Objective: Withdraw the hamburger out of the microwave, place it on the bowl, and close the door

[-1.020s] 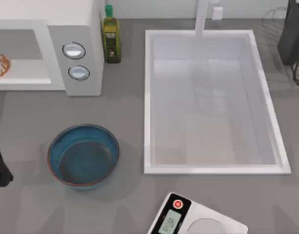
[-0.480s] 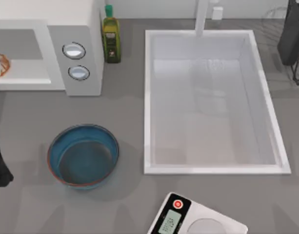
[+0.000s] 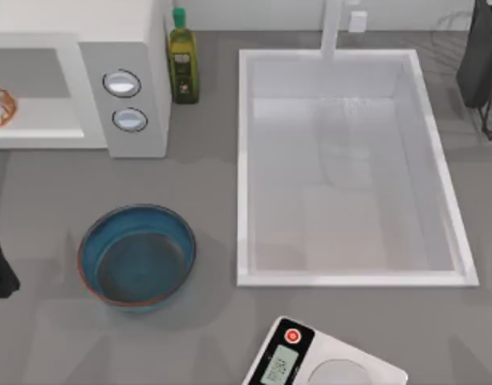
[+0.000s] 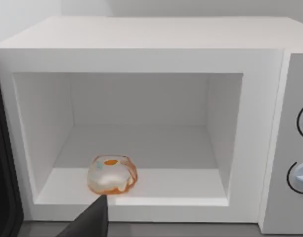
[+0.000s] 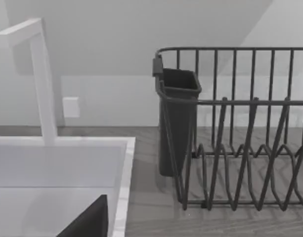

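The large white box microwave (image 4: 141,54) with 2 round silver knobs is seen standing open at the table's far left. The small whitish hamburger with orange-brown patches (image 4: 112,175) is seen lying inside on the cavity floor, near the front edge. The left gripper (image 4: 89,222) is held just before the opening, below the hamburger and apart from it; whether it is released or clenched cannot be told. The round blue-teal bowl with a brownish rim (image 3: 137,257) is set on the grey table in front of the microwave, left of the white rectangular sink (image 3: 354,277). The right arm is parked at the far right by the dark wire dish rack (image 5: 240,148).
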